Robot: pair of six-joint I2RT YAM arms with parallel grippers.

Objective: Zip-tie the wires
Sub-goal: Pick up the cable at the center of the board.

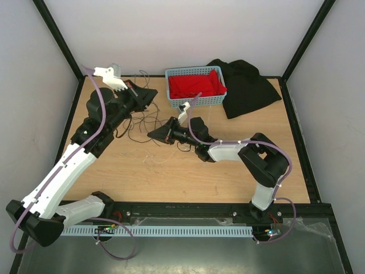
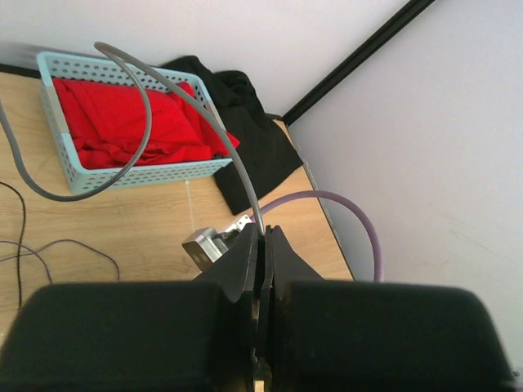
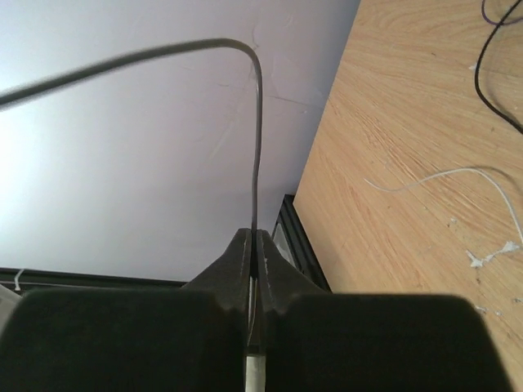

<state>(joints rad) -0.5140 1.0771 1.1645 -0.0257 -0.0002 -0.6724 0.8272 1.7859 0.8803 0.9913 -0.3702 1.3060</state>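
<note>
The zip tie (image 3: 257, 147) looks smooth plastic, the table (image 3: 409, 163) matt wood.

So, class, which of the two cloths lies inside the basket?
The red cloth: it fills the light blue basket, whereas the black cloth lies outside it, on the table beside the basket.

The left gripper (image 2: 263, 237) and the right gripper (image 3: 252, 238) both have black jaws. The zip tie (image 3: 257, 147) rising from between the right jaws looks grey against the pale wall, and whitish low down between them. Beyond and left of the left jaws, the basket (image 2: 139, 175) is pale blue with a grid of small holes, and the cloth (image 2: 122, 122) in it is bright red. The bundle (image 2: 253, 155) just right of it is black. The tabletop (image 3: 392, 163) right of the right jaws is light wood with fine grain. The wires (image 1: 137, 120) are mostly black, with one strand (image 3: 458, 171) white. The arms (image 1: 68, 165) are white and black, their cables (image 1: 101, 108) lilac
</note>
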